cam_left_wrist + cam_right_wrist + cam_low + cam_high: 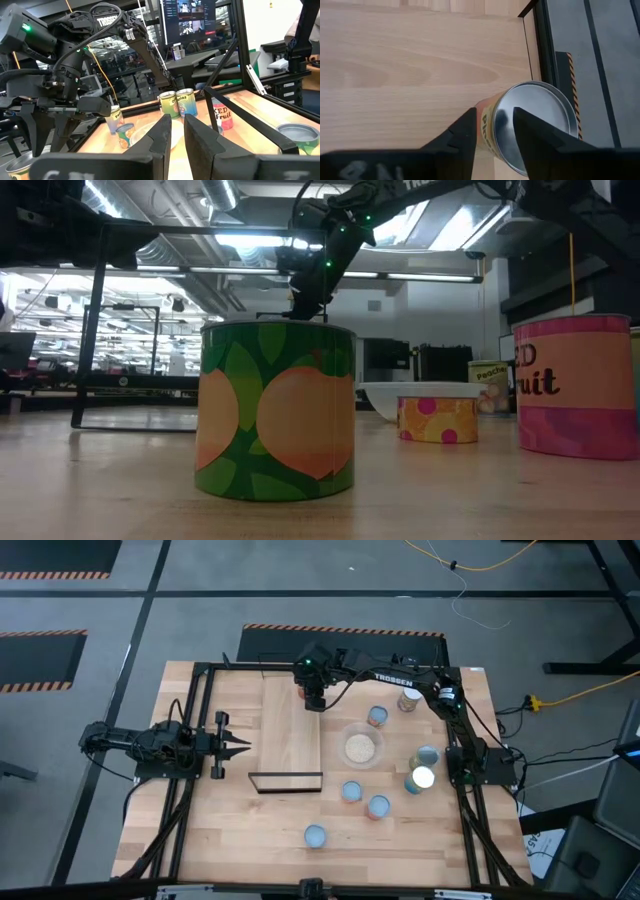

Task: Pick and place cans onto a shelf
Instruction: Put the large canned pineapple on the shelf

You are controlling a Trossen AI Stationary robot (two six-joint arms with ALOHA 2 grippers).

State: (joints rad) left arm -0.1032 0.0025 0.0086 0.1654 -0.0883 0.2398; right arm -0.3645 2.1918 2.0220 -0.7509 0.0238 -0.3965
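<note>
I saw right gripper (492,132) over far end of shelf (297,735), fingers opening over orange can (532,127), silver top up. Left gripper (235,747) waited beside shelf's near end, fingers narrow, empty. Bowl (362,747) sat just right of shelf; other cans (351,790) scattered around bowl.

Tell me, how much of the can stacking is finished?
Barely begun. The right claw hovers over one can at the shelf's far end; its fingers are opening. Seven cans sit on the table, and the left claw waits beside the shelf.
</note>
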